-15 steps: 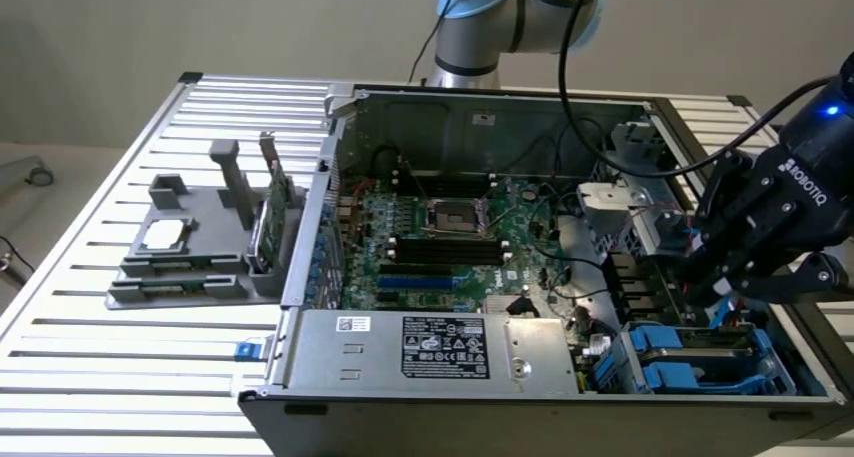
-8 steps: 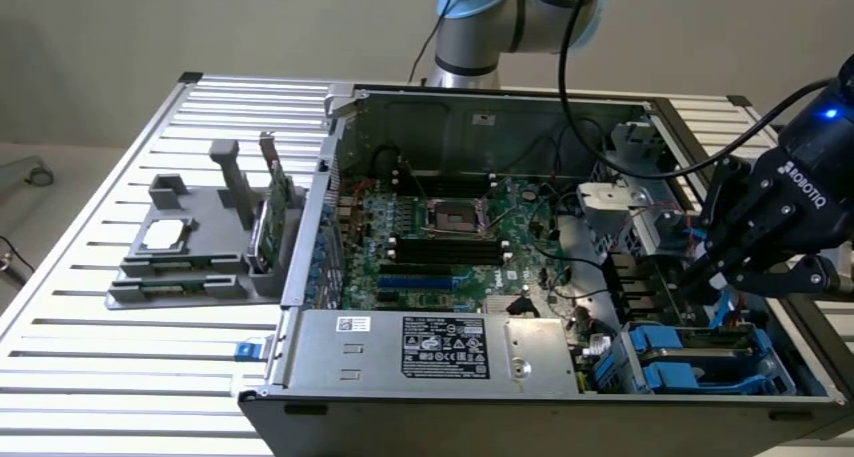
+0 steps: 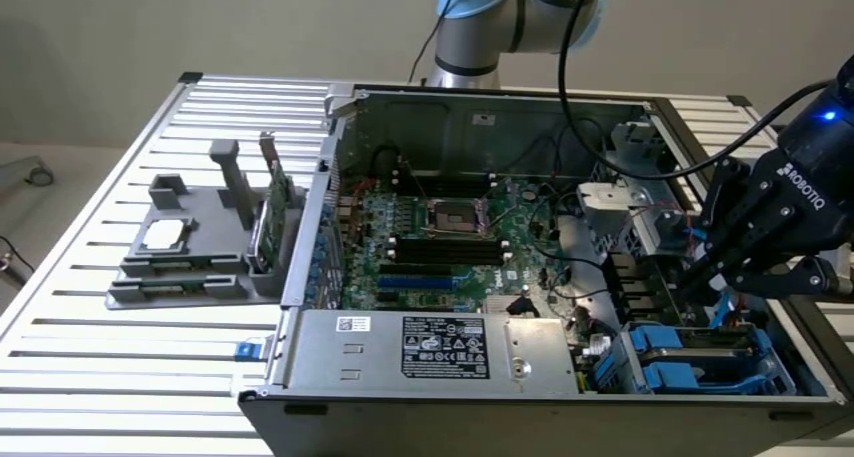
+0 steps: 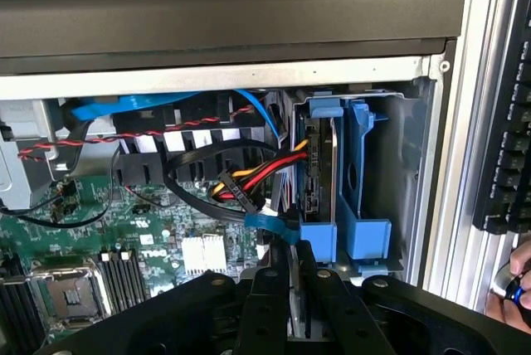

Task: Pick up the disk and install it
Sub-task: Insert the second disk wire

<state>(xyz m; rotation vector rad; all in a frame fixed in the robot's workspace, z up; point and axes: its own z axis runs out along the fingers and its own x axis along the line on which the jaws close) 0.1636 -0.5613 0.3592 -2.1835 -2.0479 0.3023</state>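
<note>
Table (image 3: 120, 367): you have a slatted metal top carrying everything; the open computer case sits on it toward the exterior view's right.
Case (image 3: 400, 349): it lies on its side with the cover off, so you look straight down at the green main board (image 3: 441, 237); a grey power box with a black label lies along its near edge.
Arm: the grey and blue joint stands behind the case; the black wrist hangs over the case's end at the exterior view's right.
Stand (image 3: 200, 247): a grey holder on the table at the exterior view's left, right beside the case, with a thin green card (image 3: 274, 222) upright in it and a small silver chip (image 3: 167, 234) lying flat.
Bay: blue plastic slots in the case's corner, just below the wrist.
Disk (image 4: 318, 174): you see it edge-on in its blue frame, standing in the bay, with red, yellow and black wires plugged beside it.
Gripper (image 4: 294, 289): its black fingers are drawn nearly together, right at the blue frame's near end; whether they actually pinch anything you cannot tell.
Hand (image 4: 513, 289): a person's hand shows at the edge of the wrist view, by a black keyboard.
</note>
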